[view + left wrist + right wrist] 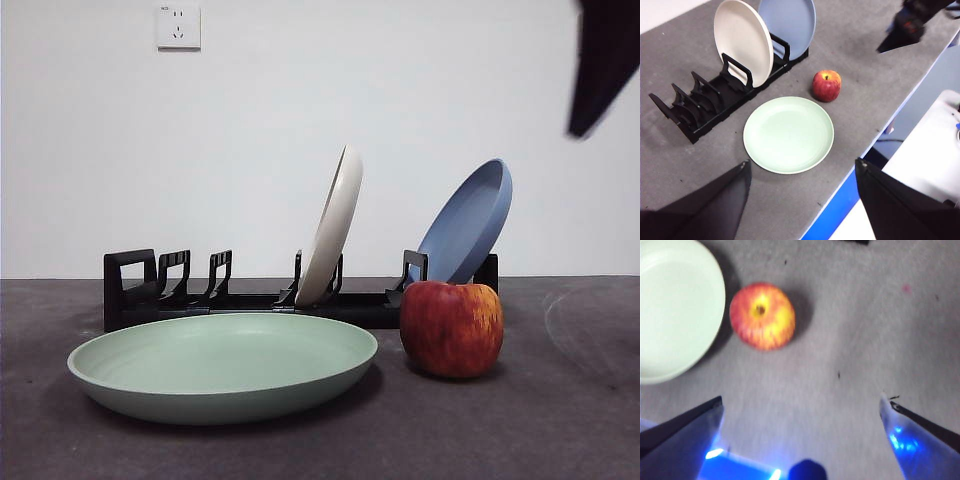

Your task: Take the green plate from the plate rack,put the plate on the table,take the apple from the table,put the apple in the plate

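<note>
The green plate (222, 365) lies flat on the table (560, 420) in front of the black plate rack (150, 290). It also shows in the left wrist view (788, 134) and at the edge of the right wrist view (675, 305). The red apple (451, 327) stands on the table just beside the plate, apart from it; it shows too in the left wrist view (827, 85) and the right wrist view (762, 315). My left gripper (802, 172) is open and empty, high above the plate's near side. My right gripper (800, 407) is open and empty above the table, short of the apple.
A cream-white plate (333, 225) and a blue plate (468, 222) stand upright in the rack. The table's edge (875, 145) runs close to the green plate, with a blue and white floor area beyond. A dark arm tip (605, 60) hangs at the top right.
</note>
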Tool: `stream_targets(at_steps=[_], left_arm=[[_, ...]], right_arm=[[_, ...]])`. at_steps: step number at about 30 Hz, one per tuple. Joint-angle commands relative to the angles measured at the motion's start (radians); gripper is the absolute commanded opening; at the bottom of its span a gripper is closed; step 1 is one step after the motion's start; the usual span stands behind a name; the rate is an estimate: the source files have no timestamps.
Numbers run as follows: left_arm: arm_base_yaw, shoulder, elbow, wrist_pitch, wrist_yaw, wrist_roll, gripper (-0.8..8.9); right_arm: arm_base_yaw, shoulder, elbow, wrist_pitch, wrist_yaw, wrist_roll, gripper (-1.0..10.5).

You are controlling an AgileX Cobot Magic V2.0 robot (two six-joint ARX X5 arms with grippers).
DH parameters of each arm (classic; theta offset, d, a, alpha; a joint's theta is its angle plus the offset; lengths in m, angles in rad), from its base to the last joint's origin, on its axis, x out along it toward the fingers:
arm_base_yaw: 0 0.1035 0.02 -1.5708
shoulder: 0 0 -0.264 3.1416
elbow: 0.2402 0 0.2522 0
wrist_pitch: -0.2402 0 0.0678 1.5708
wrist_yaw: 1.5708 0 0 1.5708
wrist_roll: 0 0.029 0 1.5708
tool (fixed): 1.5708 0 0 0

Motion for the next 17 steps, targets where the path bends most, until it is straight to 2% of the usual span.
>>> stream_targets(at_steps=[1, 5, 13, 15, 17], left_arm=[[0.003, -0.043, -0.009, 0.003, 0.01, -0.024, 3.46], [0.0, -0.106, -0.049, 0.002, 0.055, -0.04, 3.45], [-0.03, -0.251, -0.29, 0.003, 0.032, -0.081, 3.45], [-0.043, -0.27, -0.356, 0.003, 0.009, -0.108, 3.45], [-0.047, -0.27, -0.388, 0.003, 0.008, -0.116, 3.45]], right_arm=[[0.003, 0.085, -0.006, 0.077, -0.019, 0.02, 7.2], [0.031, 0.198, -0.005, 0.168, -0.03, 0.035, 7.2], [0.156, 0.363, 0.03, 0.326, -0.035, 0.084, 7.2], [0.192, 0.412, 0.092, 0.323, 0.005, 0.087, 7.1], [0.219, 0.459, 0.156, 0.301, 0.085, 0.086, 7.1]])
